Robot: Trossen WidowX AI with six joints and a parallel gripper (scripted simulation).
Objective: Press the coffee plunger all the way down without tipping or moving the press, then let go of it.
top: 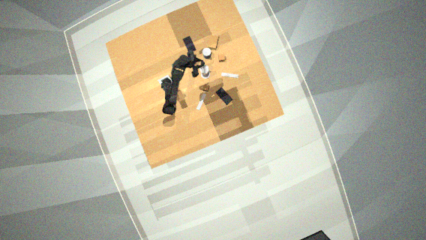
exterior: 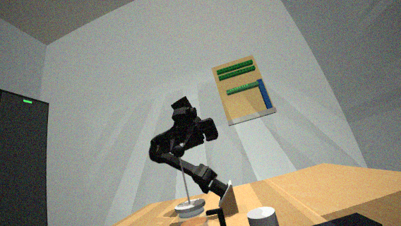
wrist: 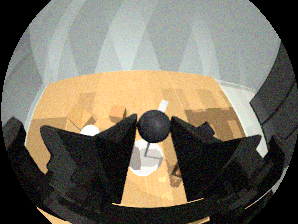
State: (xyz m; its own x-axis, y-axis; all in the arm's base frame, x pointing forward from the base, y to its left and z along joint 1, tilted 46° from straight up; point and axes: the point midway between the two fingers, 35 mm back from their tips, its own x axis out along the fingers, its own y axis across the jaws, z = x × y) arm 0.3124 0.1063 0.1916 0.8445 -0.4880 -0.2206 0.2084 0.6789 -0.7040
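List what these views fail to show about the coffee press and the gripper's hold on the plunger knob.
- Press body: exterior view, cut off by the bottom edge; only the lid and rod show.
- Press: top view, too small and partly under the arm to judge any tilt.
- Contact on the knob: wrist view, the dark fingers merge with the dark knob.
- Gripper: exterior view, fingertips lost against the arm.

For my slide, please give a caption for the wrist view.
Gripper shut on the plunger knob, press lid below.
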